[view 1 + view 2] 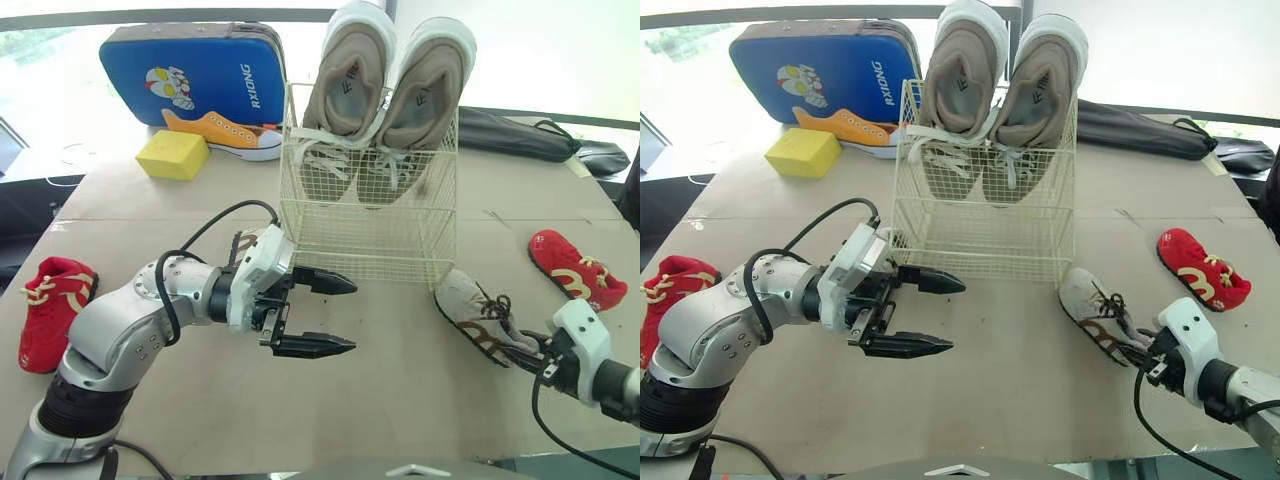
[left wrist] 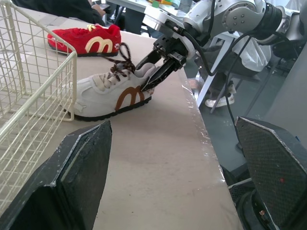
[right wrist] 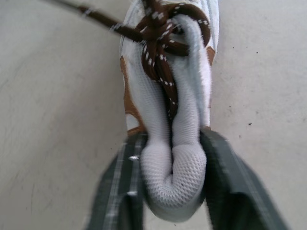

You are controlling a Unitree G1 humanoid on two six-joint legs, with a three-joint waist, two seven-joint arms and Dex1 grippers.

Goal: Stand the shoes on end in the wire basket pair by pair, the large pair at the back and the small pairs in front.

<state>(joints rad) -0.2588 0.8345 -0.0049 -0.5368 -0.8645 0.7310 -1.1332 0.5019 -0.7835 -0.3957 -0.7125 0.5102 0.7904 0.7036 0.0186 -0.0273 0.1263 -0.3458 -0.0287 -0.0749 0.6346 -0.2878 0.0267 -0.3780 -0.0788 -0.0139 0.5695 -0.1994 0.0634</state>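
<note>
right claw (image 2: 154,76) pinching the heel collar of the white mesh sneaker with brown laces (image 1: 478,318), near the tabletop's (image 1: 400,400) front right edge beside the cream wire basket (image 1: 370,240) | left claw (image 1: 345,315) wide open, empty | risk: soft collar may slip out on lifting; toe could snag the basket rim

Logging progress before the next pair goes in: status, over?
Left gripper open, in front of wire basket. Right gripper shut on grey shoe, at its heel, on table. Large pair stands at basket's back.
</note>
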